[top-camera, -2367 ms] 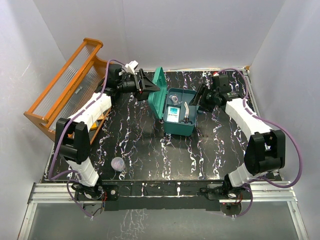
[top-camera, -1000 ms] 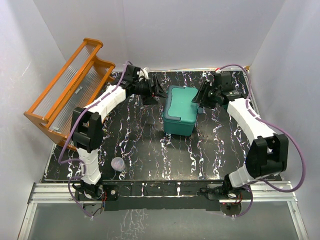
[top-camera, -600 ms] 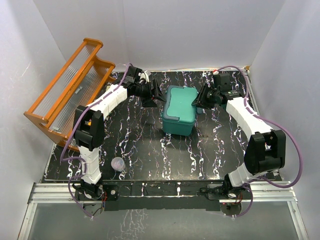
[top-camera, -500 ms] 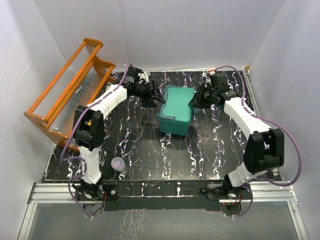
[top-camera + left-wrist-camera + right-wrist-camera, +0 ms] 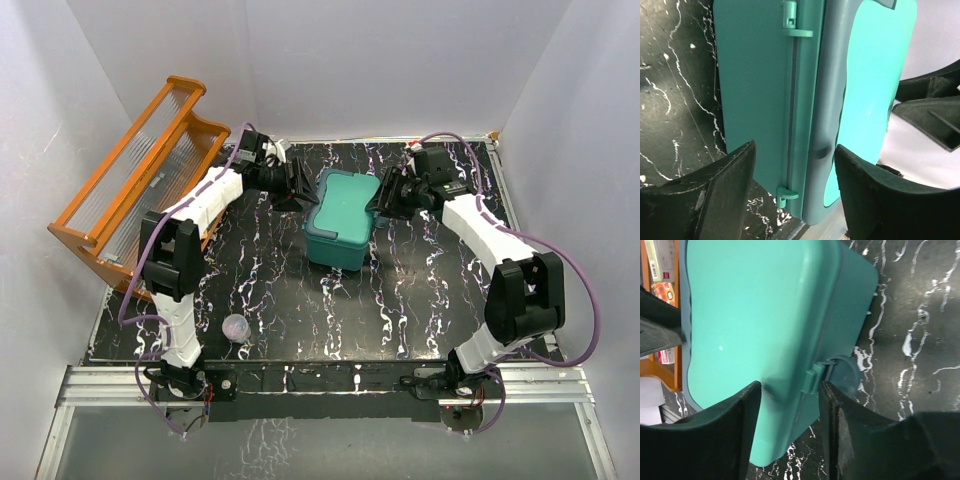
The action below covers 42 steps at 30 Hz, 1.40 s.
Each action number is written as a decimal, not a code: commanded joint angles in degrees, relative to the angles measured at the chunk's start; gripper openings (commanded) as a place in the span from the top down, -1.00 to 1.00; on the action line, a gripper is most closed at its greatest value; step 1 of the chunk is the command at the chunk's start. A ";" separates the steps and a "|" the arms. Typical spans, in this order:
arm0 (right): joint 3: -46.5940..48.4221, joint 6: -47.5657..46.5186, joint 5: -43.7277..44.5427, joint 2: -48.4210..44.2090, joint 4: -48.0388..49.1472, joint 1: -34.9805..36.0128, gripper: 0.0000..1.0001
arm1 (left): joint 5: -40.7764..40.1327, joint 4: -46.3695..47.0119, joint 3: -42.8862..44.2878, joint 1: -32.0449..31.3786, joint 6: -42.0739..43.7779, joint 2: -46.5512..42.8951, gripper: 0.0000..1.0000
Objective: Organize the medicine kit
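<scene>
The teal medicine kit [image 5: 340, 214] stands on the black marbled table with its lid shut; its insert tray is hidden. My left gripper [image 5: 300, 186] is open at the kit's far-left side. In the left wrist view the kit's hinged edge [image 5: 805, 90] lies between the spread fingers [image 5: 710, 200], and the left gripper [image 5: 795, 195] holds nothing. My right gripper [image 5: 385, 196] is open at the kit's far-right side. In the right wrist view the right gripper [image 5: 790, 435] straddles the lid edge by the latch [image 5: 816, 380] of the kit [image 5: 750, 315].
The orange wooden rack [image 5: 135, 175] with clear ribbed panels leans at the far left. A small pale round object [image 5: 236, 327] lies near the front left. White walls close in the table's back and sides.
The kit's lid went from open to shut. The kit then slid left and a little nearer, with my right gripper following it and my left gripper drawing back left.
</scene>
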 commanded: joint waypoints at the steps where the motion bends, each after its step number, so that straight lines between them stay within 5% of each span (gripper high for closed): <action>1: 0.14 0.35 1.48 -5.19 2.93 -3.03 -0.09 | -1.67 -3.56 4.66 0.28 4.09 -3.05 -0.30; 5: -4.15 0.02 2.28 -8.93 6.97 -4.40 -0.41 | -5.79 0.63 3.66 0.28 1.42 -3.49 -0.45; 15: -14.01 6.34 -1.86 -8.87 19.83 -6.16 -0.94 | 2.10 9.87 3.64 0.28 -3.30 -0.59 -0.71; 23: -15.76 11.34 -10.41 -3.86 28.17 -6.21 -0.94 | 8.83 12.61 2.58 0.21 -5.84 2.48 -0.77; 36: -20.40 22.80 -20.61 0.27 44.67 -5.99 -0.80 | 7.58 8.60 3.15 -0.56 -6.41 4.35 -0.53; 42: -20.24 22.94 -17.97 -2.37 40.46 -5.85 -0.63 | 4.90 5.96 3.17 -1.45 -5.43 3.96 -0.45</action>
